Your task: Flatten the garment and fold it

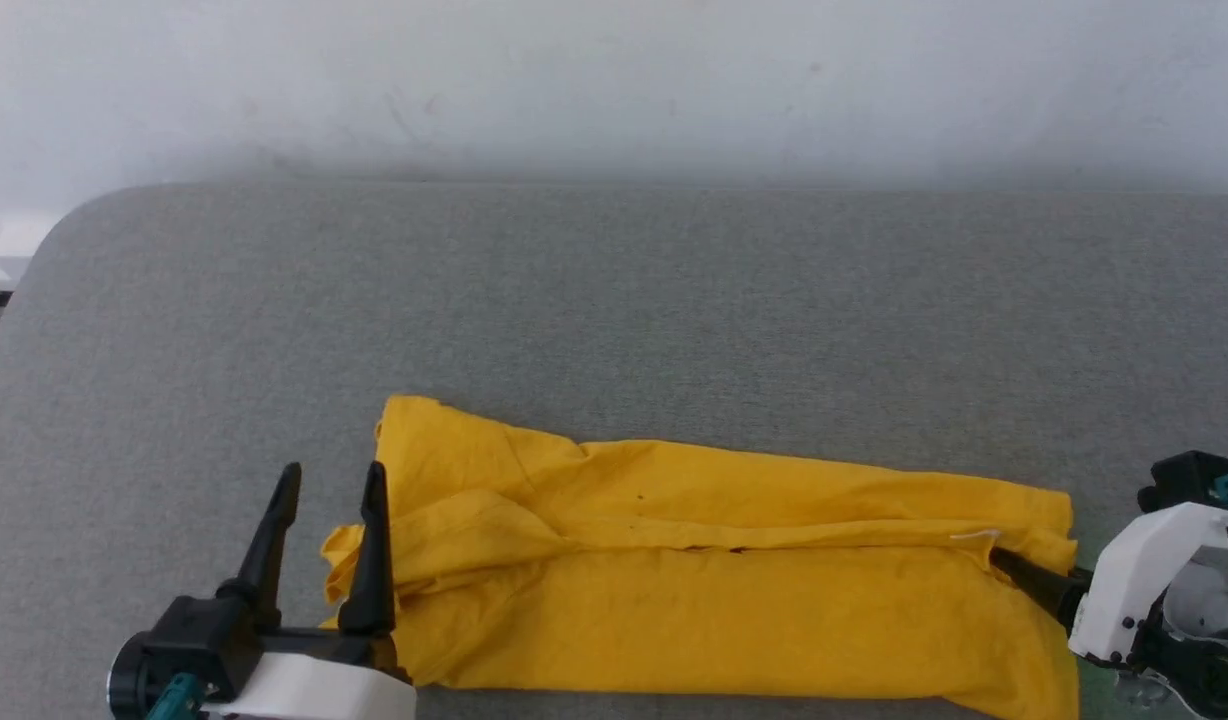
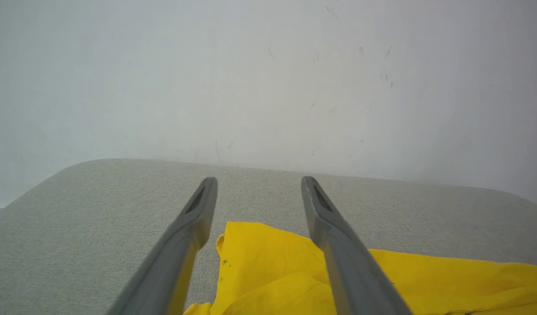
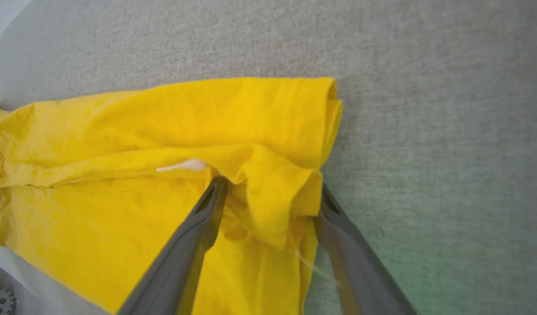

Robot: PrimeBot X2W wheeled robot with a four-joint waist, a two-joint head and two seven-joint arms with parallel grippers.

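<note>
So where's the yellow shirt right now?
In the head view the yellow shirt lies on the grey table by its near edge, between the left gripper at one end and the right gripper at the other.

The crumpled cotton T-shirt [image 1: 694, 590] is plain bright yellow, with a small white tag [image 1: 974, 537] near its right end. The woven fabric surface [image 1: 614, 300] is mottled grey, the far wall [image 1: 614, 80] off-white, the left gripper's fingers [image 1: 375, 540] black.
</note>
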